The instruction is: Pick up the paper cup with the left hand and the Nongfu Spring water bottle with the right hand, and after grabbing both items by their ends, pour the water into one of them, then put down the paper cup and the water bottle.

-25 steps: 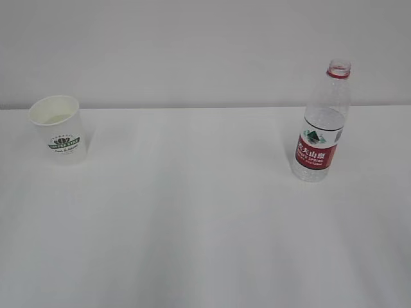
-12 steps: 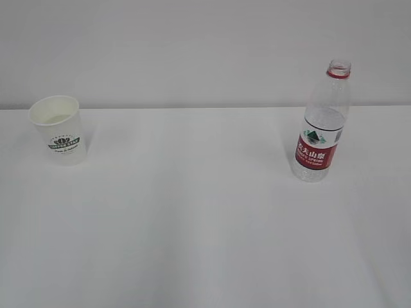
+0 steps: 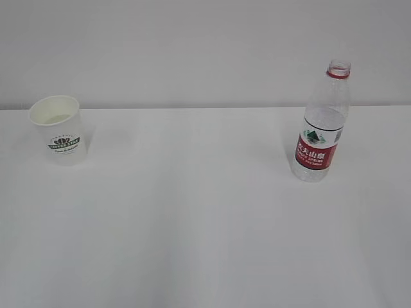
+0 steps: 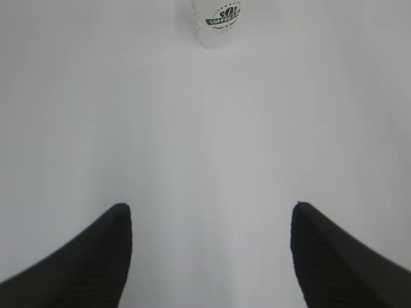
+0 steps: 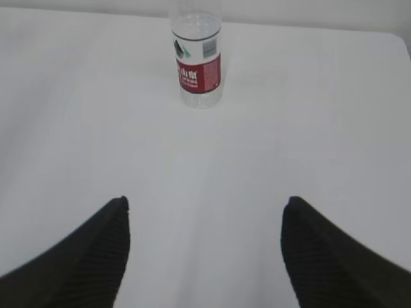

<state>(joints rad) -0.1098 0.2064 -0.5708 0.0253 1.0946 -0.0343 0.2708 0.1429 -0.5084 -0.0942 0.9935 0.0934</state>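
Paper cup (image 3: 58,130): upright, far left of the surface (image 3: 192,224), ahead of the left gripper (image 4: 209,218).
Water bottle (image 3: 321,125): upright, capless, far right.
Left gripper: wide, empty.
Right gripper (image 5: 205,212): wide, empty, facing bottle for approach.

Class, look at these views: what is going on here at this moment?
Nothing is being handled yet. The paper cup stands upright at the left of the white table, and the uncapped Nongfu Spring water bottle stands upright at the right. The left hand is open with the cup ahead of it; the right hand is open, facing the bottle. Neither touches anything.
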